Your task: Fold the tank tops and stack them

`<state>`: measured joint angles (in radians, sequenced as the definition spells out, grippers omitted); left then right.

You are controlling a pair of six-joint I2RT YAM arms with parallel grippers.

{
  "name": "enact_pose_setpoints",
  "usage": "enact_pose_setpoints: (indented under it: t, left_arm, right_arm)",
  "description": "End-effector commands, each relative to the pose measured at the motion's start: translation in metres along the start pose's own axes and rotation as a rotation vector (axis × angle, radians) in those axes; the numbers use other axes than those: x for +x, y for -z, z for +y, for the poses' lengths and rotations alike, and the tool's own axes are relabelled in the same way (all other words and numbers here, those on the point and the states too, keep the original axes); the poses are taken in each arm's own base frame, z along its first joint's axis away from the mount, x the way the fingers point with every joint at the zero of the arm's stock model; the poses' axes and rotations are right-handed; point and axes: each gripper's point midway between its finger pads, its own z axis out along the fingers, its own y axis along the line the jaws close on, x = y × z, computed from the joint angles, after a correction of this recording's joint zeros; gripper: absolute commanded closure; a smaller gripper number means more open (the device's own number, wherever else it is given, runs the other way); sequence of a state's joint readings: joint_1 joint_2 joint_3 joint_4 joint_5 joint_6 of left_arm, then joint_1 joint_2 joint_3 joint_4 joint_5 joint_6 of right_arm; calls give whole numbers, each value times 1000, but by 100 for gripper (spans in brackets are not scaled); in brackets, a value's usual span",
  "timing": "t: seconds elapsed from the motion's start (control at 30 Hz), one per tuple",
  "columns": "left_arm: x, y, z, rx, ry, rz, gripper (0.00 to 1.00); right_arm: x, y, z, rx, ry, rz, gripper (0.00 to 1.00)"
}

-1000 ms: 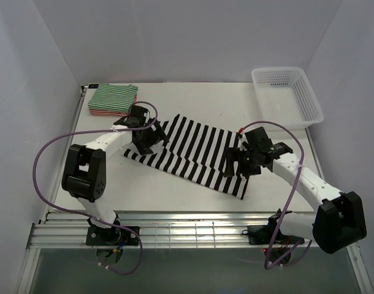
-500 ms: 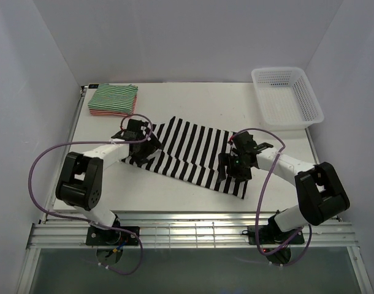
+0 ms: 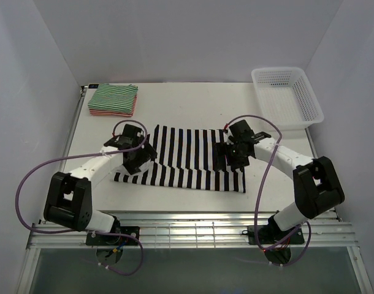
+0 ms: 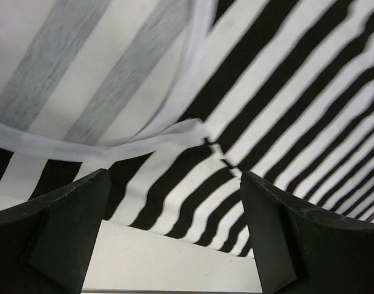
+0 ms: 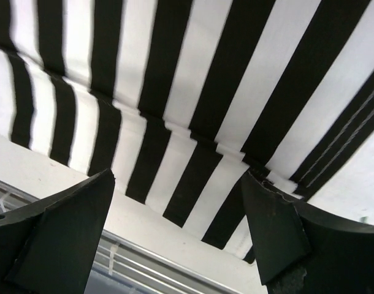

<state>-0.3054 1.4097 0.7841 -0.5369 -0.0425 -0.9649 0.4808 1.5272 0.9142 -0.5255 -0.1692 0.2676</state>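
Note:
The black-and-white tank top (image 3: 187, 156) lies flat as a wide folded band across the middle of the table, its stripes running front to back. My left gripper (image 3: 138, 158) is over its left end, jaws wide open, with the cloth (image 4: 285, 92) lying under them and nothing gripped. My right gripper (image 3: 233, 153) is over its right end, also open above the cloth (image 5: 205, 73). The green-and-white tank top (image 3: 114, 96) lies folded on the red-and-white tank top (image 3: 108, 113) at the back left.
A white lattice basket (image 3: 309, 98) stands at the back right. The white table (image 3: 193, 104) has a metal rail (image 3: 193, 229) along its near edge, which also shows in the right wrist view (image 5: 132, 263). White walls close in the left, back and right sides.
My left gripper has moved toward the near edge. The black-and-white top has swung from a diagonal lie to a straight band parallel to the table's front edge.

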Motion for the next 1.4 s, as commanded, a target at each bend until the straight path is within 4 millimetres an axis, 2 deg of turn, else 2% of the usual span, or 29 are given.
enact_pose_setpoints:
  t: [0.0,0.07,0.1,0.13,0.17,0.2,0.23,0.27,0.3,0.37,0.4,0.43,0.47,0.5,0.53,0.57,0.6,0.7,0.8,0.9,1.03,1.17,1.23,1.27,1.37]
  left_arm:
    - [-59,45,-57,120,-117,-178,2]
    - [-77,42,-73,109,-167,-217,2]
    - [-96,53,-94,142,-221,-264,2]
    - [-104,51,-103,148,-263,-275,2]
    - [-106,33,-110,134,-304,-251,2]
    - [-121,38,-132,170,-337,-281,2]
    - [-127,31,-139,171,-398,-289,2]
    - [-130,6,-145,157,-428,-274,2]
    - [-140,5,-164,199,-461,-289,2]
    - [-147,-11,-179,219,-529,-284,2]
    - [-142,-35,-179,213,-548,-229,2]
    - [-154,-33,-192,237,-547,-247,2]
    - [-158,-39,-193,234,-570,-247,2]
    - [-157,-55,-192,218,-579,-230,2]
    - [-165,-56,-197,216,-585,-249,2]
    - [-165,-61,-194,201,-605,-239,2]
    - [-163,-72,-193,193,-613,-222,2]
    - [-155,-84,-192,210,-637,-184,3]
    - [-149,-104,-179,168,-648,-153,7]
    - [-135,-117,-169,166,-653,-103,21]
    - [-129,-121,-162,155,-628,-89,49]
    - [-130,-120,-155,131,-618,-96,64]
    - [-133,-120,-150,98,-611,-116,76]
    - [-134,-120,-148,90,-608,-122,85]
    - [-138,-119,-146,72,-599,-137,100]
  right_arm:
    - [-64,39,5,27,77,-201,10]
    - [-88,54,0,53,66,-271,10]
    - [-97,58,-3,62,62,-292,10]
    - [-105,61,-7,79,58,-309,10]
    - [-119,66,-11,94,48,-334,10]
    - [-127,68,-14,103,44,-345,10]
    - [-135,69,-21,120,33,-356,10]
    - [-148,68,-24,124,26,-364,10]
    - [-154,67,-27,128,26,-368,10]
    - [-165,59,-37,132,3,-353,10]
    - [-177,64,-36,124,4,-373,10]
    - [-181,64,-39,118,0,-374,10]
    - [-188,61,-41,118,0,-376,10]
    - [-190,61,-42,117,1,-376,10]
    - [-192,60,-45,119,5,-375,10]
    - [-192,55,-48,122,3,-364,10]
    - [-193,54,-49,124,1,-362,10]
    - [-190,48,-56,131,-8,-344,10]
    - [-185,43,-62,137,-19,-327,10]
    - [-181,40,-66,142,-25,-315,10]
    - [-181,38,-69,145,-33,-310,10]
    - [-182,34,-72,150,-43,-303,10]
    - [-182,32,-73,152,-46,-297,10]
    - [-181,29,-75,157,-49,-288,10]
    - [-182,22,-82,184,-64,-273,10]
